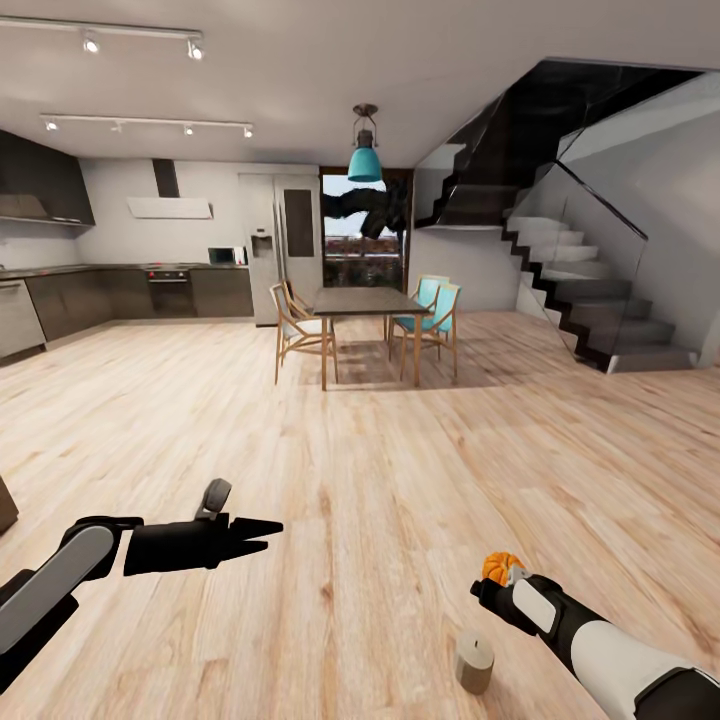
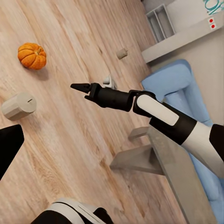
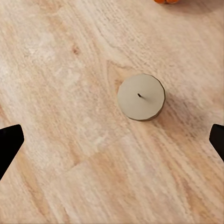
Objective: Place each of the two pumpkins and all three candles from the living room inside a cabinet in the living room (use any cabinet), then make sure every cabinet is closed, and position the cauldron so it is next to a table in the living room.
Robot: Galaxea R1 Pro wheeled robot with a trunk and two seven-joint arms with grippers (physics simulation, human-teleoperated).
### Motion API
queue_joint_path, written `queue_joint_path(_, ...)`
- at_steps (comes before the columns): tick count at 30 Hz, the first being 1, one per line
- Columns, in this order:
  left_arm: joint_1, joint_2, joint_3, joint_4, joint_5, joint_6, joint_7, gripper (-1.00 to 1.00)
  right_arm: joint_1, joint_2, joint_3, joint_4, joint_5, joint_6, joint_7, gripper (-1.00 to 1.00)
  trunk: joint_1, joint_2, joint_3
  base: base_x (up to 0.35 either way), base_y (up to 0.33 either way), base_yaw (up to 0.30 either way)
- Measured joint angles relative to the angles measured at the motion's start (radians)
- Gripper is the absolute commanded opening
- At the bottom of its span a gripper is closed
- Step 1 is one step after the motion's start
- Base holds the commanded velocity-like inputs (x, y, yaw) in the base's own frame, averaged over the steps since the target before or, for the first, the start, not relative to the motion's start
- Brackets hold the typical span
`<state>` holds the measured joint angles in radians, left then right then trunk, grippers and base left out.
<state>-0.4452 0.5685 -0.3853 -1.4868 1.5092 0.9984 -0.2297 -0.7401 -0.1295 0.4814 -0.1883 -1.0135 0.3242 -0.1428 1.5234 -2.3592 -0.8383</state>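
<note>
Candle: short, pale beige, faceted cylinder with a dark wick at the centre of its top. It stands upright on the wood floor, long axis vertical, wick up. In the right wrist view it sits between the spread fingertips of the right pincer, jaws wide, touching nothing. Pumpkin: bright orange, ribbed, round, on the floor near the candle; stem points up. A second candle stands farther off. Left pincer hangs over bare floor, fingers spread wide, empty.
</note>
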Motion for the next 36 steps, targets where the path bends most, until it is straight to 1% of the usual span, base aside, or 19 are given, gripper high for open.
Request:
queue_joint_path(20,0.0,-0.001,-0.008,0.001,0.001,0.0,0.0,1.0,0.001,0.0,0.0,0.001,-0.001,0.001,-0.001,1.0,0.077,-0.14,-0.063,0.0,0.0,0.0)
queue_joint_path(36,0.0,0.0,-0.004,0.002,0.001,0.0,0.0,1.0,0.001,0.0,0.0,0.001,-0.002,0.001,-0.002,1.0,0.084,-0.144,-0.125,0.0,0.0,0.0)
